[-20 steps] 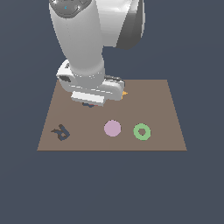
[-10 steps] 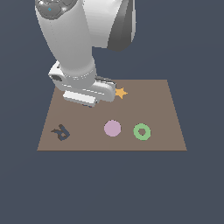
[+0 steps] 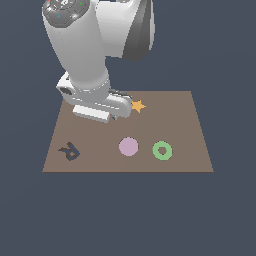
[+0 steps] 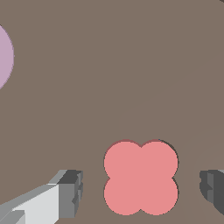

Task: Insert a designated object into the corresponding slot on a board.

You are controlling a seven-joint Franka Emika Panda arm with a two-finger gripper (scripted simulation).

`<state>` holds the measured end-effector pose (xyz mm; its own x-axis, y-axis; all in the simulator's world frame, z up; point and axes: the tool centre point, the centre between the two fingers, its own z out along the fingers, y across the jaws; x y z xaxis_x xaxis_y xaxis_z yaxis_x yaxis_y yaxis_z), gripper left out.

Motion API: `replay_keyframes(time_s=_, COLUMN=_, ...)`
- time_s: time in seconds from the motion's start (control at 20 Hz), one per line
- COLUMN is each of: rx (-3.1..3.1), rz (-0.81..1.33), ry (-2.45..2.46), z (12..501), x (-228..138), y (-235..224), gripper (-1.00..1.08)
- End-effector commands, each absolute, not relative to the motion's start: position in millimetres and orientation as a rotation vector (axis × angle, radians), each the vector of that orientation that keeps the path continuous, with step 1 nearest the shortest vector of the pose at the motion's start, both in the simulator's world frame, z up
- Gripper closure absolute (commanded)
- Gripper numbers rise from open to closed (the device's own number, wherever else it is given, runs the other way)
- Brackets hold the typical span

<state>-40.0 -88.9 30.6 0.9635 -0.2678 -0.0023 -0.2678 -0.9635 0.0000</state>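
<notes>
In the wrist view the salmon-red flower-shaped block [image 4: 141,177] lies flat on the brown board [image 4: 131,65], with a thin dark rim along its lobes. My gripper [image 4: 142,192] straddles it, open. One finger [image 4: 70,192] and the other finger [image 4: 213,191] each stand apart from the block with board showing between. Beyond that rim, no more of the slot shows. In the exterior view the arm's hand [image 3: 97,107] hangs low over the board [image 3: 185,115] and hides the block.
On the board lie an orange star [image 3: 138,106], a pink disc [image 3: 128,146], a green ring [image 3: 162,150] and a dark R-shaped cutout [image 3: 69,151]. The pink disc [image 4: 4,57] also shows at the wrist view's edge.
The arm has shifted toward the exterior view's left, uncovering the orange star. The hand stays low over the board.
</notes>
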Motion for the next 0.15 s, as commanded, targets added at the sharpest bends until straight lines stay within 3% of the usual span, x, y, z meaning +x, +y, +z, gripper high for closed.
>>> replay_keyframes(time_s=0.0, rx=-3.113, rz=0.003, ry=0.425, z=30.6, x=-39.9, y=-88.9, gripper=-0.92)
replay_keyframes(time_s=0.1, rx=-3.113, rz=0.003, ry=0.425, z=30.6, x=-39.9, y=-88.9, gripper=-0.92)
